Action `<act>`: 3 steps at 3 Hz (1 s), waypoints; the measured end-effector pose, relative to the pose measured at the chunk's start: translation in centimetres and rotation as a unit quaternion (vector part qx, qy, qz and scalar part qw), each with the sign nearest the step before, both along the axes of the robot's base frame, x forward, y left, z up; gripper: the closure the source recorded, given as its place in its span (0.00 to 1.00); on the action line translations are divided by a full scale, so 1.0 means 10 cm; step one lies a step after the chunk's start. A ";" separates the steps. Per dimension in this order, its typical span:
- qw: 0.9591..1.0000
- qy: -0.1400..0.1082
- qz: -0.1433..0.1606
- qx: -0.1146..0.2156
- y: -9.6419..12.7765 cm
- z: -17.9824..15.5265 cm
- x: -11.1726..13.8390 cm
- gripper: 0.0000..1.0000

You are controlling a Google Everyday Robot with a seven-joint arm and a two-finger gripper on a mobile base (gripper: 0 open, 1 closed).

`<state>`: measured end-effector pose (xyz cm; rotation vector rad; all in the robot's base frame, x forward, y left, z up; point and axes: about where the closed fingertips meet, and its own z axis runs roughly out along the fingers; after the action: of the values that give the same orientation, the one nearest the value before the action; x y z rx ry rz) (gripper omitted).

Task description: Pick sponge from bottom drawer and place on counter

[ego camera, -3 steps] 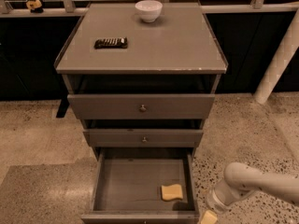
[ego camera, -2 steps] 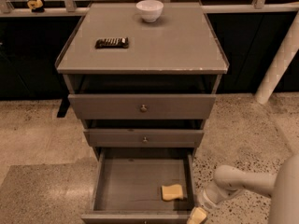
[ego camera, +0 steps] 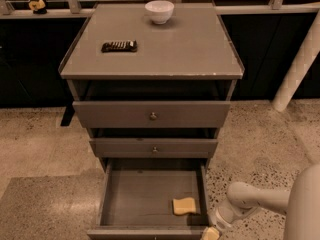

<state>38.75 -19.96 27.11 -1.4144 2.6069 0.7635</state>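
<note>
Speckled stone floor (ego camera: 40, 144) spreads around a grey cabinet (ego camera: 80, 91) that stands against a dark background, with a pale ledge (ego camera: 30, 14) running behind it and a white post (ego camera: 300, 64) slanting down at the right. We have only this one view, looking down on the cabinet from the front.

On the counter (ego camera: 165, 59) we see a white bowl (ego camera: 159, 11) near the back edge, about the middle, and a dark flat packet (ego camera: 119, 46) well apart from it, toward the left side. A small yellowish thing (ego camera: 36, 5) sits on the ledge at far left; we cannot make out what it is.

Below the counter come the top drawer (ego camera: 115, 115) and the middle drawer (ego camera: 125, 148), each with a small round knob at the centre of its front. The bottom drawer (ego camera: 140, 199) is pulled far out, so that we look straight onto its flat grey floor. The sponge (ego camera: 184, 206) lies flat on that floor in the front right corner, close to the right wall and apart from the front wall.

The white arm (ego camera: 255, 201) reaches in from the lower right, low over the floor outside the drawer. The gripper (ego camera: 210, 233) is at the very bottom edge of the view, just beside the drawer's front right corner, outside its wall and clear of the sponge. It is cut off by the edge, so we cannot tell whether it is released or clenched; we see nothing in its grasp.
</note>
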 end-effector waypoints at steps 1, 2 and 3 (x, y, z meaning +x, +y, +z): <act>1.000 -0.003 0.017 0.008 0.03 -0.09 0.21 0.00; 0.997 -0.045 0.053 0.013 0.19 -0.15 0.68 0.00; 0.994 -0.081 0.072 0.011 0.34 -0.20 1.06 0.00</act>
<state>49.31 -16.56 25.07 -1.5993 2.3911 0.6600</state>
